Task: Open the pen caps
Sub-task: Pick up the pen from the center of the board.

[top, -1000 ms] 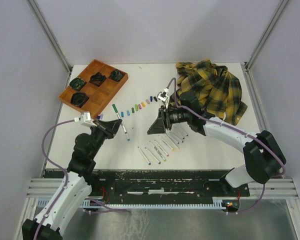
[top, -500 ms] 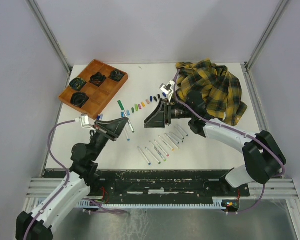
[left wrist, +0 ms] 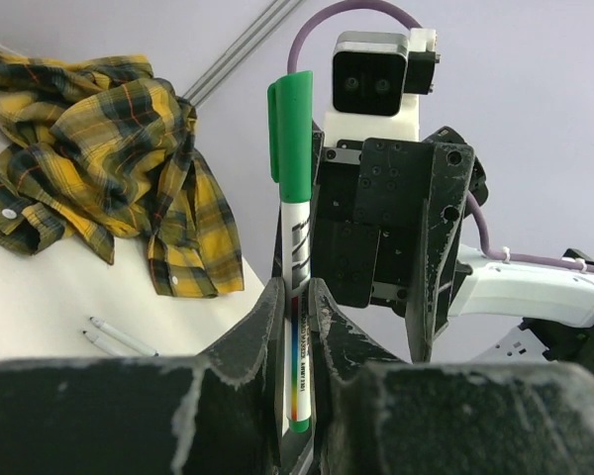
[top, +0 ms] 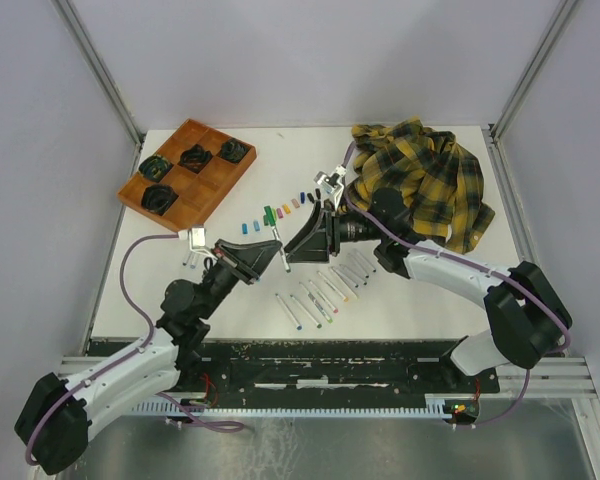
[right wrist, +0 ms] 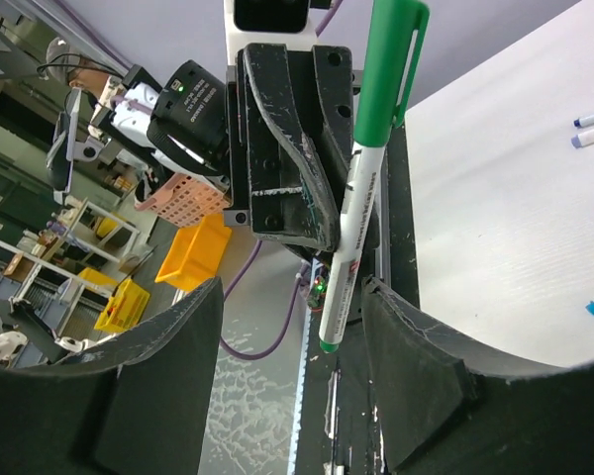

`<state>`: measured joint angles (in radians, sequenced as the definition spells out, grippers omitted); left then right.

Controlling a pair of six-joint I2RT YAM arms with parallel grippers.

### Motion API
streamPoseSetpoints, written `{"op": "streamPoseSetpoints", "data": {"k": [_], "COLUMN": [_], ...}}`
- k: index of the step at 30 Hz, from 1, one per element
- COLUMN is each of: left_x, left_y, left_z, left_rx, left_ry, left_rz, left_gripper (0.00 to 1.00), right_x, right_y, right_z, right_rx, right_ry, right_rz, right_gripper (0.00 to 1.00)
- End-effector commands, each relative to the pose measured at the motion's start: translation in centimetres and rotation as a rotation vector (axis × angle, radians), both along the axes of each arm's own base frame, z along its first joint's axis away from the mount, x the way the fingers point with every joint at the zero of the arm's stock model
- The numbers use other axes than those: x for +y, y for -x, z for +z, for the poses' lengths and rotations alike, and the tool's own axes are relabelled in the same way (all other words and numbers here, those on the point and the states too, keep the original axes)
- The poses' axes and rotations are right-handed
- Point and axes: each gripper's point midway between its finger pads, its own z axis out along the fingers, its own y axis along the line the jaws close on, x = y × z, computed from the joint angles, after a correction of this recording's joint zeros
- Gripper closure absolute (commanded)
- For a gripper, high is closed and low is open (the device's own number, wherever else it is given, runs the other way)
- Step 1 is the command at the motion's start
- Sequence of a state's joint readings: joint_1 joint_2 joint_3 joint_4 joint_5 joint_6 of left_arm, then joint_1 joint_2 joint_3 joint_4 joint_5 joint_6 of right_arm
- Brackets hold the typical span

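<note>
My left gripper (left wrist: 297,309) is shut on the white barrel of a pen (left wrist: 299,282) and holds it above the table. The pen's green cap (left wrist: 292,139) sticks out past the fingertips. From above, this gripper (top: 272,248) and the pen (top: 270,216) are at mid-table. My right gripper (top: 292,250) faces it at close range, open. In the right wrist view the green cap (right wrist: 386,69) is at the top. The barrel's lower end (right wrist: 335,317) shows between my right gripper's (right wrist: 289,297) spread jaws, untouched. Loose pen caps (top: 280,210) lie in a row on the table.
Several uncapped white markers (top: 325,285) lie side by side in front of the right gripper. An orange wooden tray (top: 212,182) with black coiled items stands at the back left. A yellow plaid shirt (top: 425,175) is bunched at the back right.
My left arm has carried the green-capped pen rightward, up to the right gripper. The right gripper has opened wider and turned toward the pen.
</note>
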<state>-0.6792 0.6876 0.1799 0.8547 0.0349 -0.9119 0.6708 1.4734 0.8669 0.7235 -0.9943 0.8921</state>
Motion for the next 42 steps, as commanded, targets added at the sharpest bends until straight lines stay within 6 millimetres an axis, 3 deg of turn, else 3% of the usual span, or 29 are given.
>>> {"op": "streamPoseSetpoints", "data": {"k": [1, 8, 15, 18, 23, 25, 29, 32, 36, 42], "left_x": [0.4, -0.2, -0.8, -1.0, -1.0, -1.1, -0.9, -0.7, -0.6, 1.3], "left_y": [0.3, 0.4, 0.4, 0.4, 0.5, 0.5, 0.8, 0.5, -0.6, -2.9], "left_z": [4.5, 4.7, 4.4, 4.4, 4.2, 3.9, 3.8, 4.1, 3.9, 3.3], "left_rx": [-0.140, -0.139, -0.130, -0.130, -0.126, -0.114, -0.090, -0.070, 0.012, 0.179], "left_ry": [0.065, 0.074, 0.076, 0.075, 0.070, 0.063, 0.064, 0.027, -0.069, -0.204], "left_rz": [0.033, 0.020, 0.007, 0.003, -0.002, -0.002, -0.011, 0.007, 0.048, 0.200], "left_gripper": [0.97, 0.97, 0.97, 0.97, 0.97, 0.89, 0.46, 0.33, 0.23, 0.23], "right_x": [0.2, 0.9, 1.1, 1.1, 1.0, 1.0, 1.0, 0.9, 0.8, 0.2], "right_y": [1.0, 1.2, 1.3, 1.4, 1.3, 1.4, 1.5, 1.6, 1.5, 0.9], "right_z": [1.1, 0.2, 0.3, 0.4, 0.3, 0.2, 0.2, 0.2, -0.2, -1.6], "right_rx": [-0.069, -0.049, -0.035, -0.033, -0.034, -0.036, -0.045, -0.060, -0.089, -0.128], "right_ry": [-0.034, -0.003, -0.002, -0.003, 0.004, 0.011, 0.019, 0.034, 0.076, 0.204], "right_rz": [0.021, 0.025, 0.026, 0.030, 0.029, 0.030, 0.042, 0.051, 0.052, 0.022], "right_gripper": [0.35, 0.38, 0.54, 0.67, 1.00, 1.00, 1.00, 1.00, 1.00, 1.00]}}
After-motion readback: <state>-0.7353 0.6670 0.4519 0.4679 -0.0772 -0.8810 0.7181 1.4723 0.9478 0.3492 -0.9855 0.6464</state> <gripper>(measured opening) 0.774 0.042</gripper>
